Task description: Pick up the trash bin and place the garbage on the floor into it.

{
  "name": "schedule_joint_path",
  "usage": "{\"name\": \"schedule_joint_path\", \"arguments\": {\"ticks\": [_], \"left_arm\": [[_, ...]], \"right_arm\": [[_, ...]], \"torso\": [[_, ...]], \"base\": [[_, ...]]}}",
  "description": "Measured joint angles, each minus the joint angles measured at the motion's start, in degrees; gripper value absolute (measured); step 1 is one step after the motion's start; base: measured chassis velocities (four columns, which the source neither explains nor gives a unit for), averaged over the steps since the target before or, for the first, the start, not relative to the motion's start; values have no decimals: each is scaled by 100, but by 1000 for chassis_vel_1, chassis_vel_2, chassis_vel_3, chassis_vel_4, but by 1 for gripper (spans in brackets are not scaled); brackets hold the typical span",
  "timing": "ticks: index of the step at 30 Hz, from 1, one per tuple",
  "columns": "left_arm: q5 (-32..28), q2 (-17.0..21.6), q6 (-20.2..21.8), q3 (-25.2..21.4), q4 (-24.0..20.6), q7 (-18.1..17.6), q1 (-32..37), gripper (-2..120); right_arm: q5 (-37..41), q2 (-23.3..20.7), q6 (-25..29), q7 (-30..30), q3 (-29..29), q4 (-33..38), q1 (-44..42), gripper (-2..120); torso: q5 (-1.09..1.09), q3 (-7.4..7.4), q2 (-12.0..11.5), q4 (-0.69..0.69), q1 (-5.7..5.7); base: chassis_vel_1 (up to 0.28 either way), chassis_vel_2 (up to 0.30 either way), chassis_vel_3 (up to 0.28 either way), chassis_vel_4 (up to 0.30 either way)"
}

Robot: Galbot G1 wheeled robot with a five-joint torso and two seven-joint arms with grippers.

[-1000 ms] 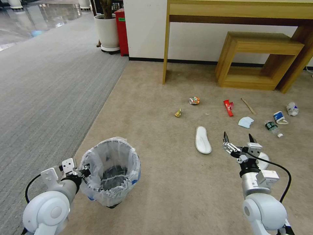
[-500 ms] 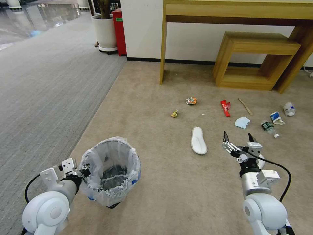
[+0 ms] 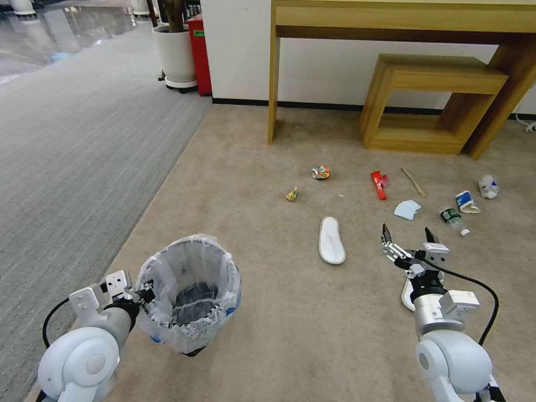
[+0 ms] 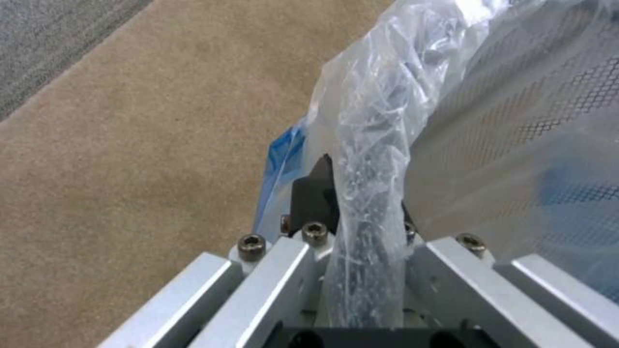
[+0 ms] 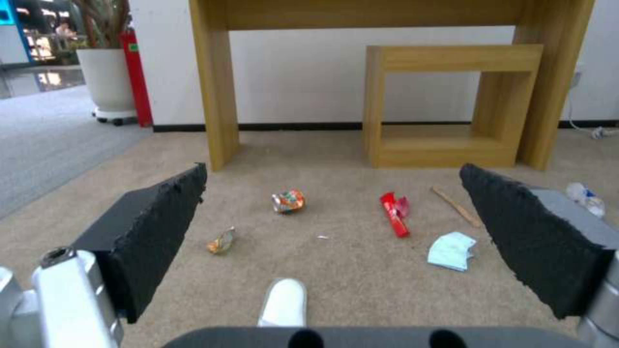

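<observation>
The left claw (image 3: 146, 292) is clamped shut at the lower left. The right claw (image 3: 407, 237) hangs raised, fingers (image 5: 152, 232) spread wide.

- The trash bin (image 3: 190, 296), a small round black mesh bin lined with a crinkly translucent bag, is standing upright on the beige floor (image 3: 268, 234).
- The garbage is lying well apart from it: white slipper (image 3: 331, 240), crushed can (image 3: 320, 172), red wrapper (image 3: 378, 184), wooden stick (image 3: 414, 182), blue mask (image 3: 407, 209).
</observation>
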Motion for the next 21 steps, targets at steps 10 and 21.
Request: {"name": "schedule_joint_path", "arguments": {"ticks": [10,21], "left_arm": [[7,-8,-2,-6,-16,1,12,1],[7,2,-5,-27,-38,5,31,1]], "right_arm": [[-13,2,4,-7,6,-5,-3,100],[-81,26,65,-15,-7,-42,-9,100]], "torso": [[0,0,0,0,0],[0,0,0,0,0]], "base": [[0,0,0,0],[-5,-4,3,3]]}}
